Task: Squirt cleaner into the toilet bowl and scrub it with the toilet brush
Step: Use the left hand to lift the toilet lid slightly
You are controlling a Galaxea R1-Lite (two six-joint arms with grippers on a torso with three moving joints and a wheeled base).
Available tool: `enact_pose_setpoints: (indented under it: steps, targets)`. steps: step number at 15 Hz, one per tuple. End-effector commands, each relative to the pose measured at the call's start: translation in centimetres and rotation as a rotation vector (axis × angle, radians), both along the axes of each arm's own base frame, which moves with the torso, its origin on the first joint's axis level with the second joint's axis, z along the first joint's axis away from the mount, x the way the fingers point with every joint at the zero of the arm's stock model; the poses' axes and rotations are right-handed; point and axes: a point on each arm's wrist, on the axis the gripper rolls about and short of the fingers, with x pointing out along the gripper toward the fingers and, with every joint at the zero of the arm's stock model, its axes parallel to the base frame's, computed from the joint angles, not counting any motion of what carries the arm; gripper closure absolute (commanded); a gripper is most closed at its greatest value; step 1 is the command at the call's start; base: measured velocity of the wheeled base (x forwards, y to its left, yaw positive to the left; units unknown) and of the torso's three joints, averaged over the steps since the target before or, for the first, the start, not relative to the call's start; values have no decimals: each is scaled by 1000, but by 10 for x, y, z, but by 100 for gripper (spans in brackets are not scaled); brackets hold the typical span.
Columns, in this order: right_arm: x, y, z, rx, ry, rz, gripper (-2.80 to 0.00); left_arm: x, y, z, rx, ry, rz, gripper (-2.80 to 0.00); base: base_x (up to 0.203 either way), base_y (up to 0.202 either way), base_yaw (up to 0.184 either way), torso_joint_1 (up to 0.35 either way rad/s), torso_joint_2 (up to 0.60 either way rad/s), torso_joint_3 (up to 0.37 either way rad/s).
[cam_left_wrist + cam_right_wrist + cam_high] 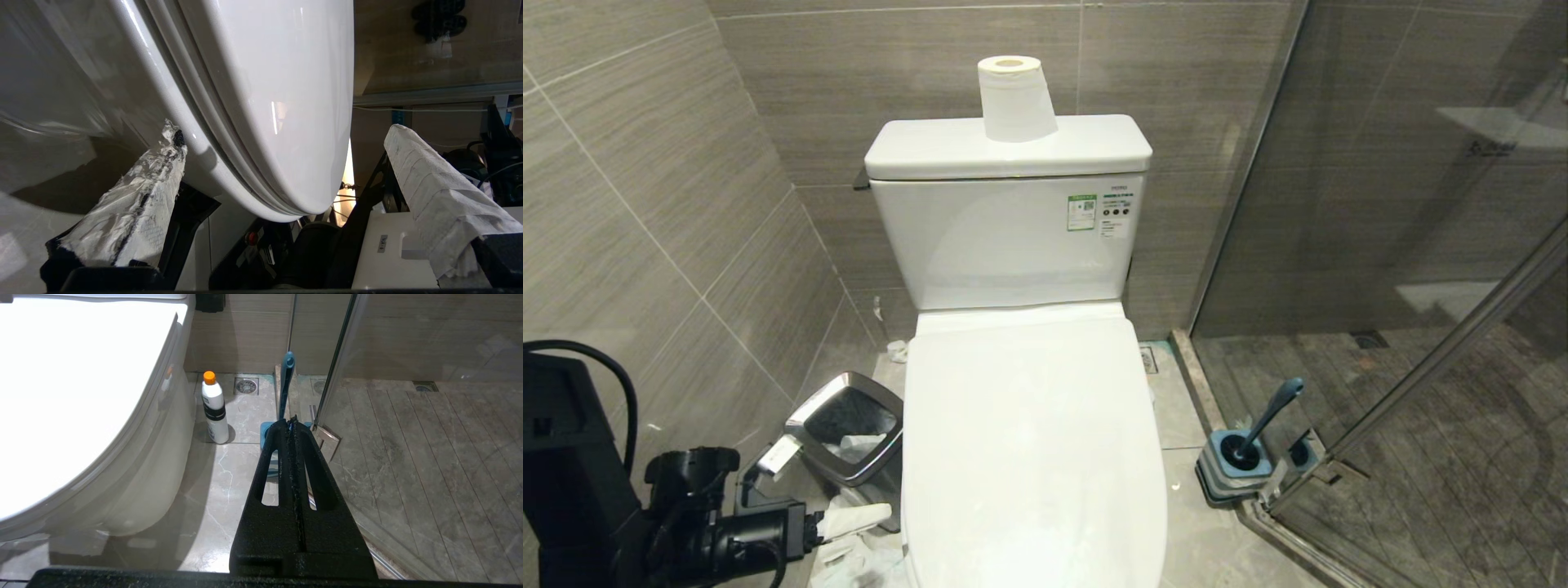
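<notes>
Nearest us, the left claw (862, 523), its paper-wrapped fingers (135, 204) spread wide apart and holding nothing, sits low at the left front edge of the toilet bowl (1033, 457), whose lid is closed. We see the right claw (292, 428) pressed together and empty. Right of the bowl, the cleaner bottle (215, 408) stands on the floor; the toilet brush (1262, 429) rests upright in its holder (1233, 474) beside the glass shower door (1421, 245).

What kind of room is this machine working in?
A bathroom, most likely in a home or hotel: a white toilet with its lid shut, a toilet brush in its holder on the tiled floor, and a glass shower screen beside them.
</notes>
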Motion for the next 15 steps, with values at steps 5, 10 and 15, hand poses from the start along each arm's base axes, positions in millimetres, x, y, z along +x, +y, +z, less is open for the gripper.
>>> enact_pose_setpoints:
  steps: [5, 10, 15]
  targets:
    - [0, 0, 0, 0, 2, 1, 0, 1, -10, -2, 8, 2, -35, -280, 0, 0, 0, 0, 0, 0]
    - [0, 0, 0, 0, 1, 0, 0, 2, -17, -2, 23, 4, -51, -280, 0, 0, 0, 0, 0, 0]
    - [0, 0, 0, 0, 1, 1, 0, 2, -24, -4, 25, 9, -72, -280, 0, 0, 0, 0, 0, 0]
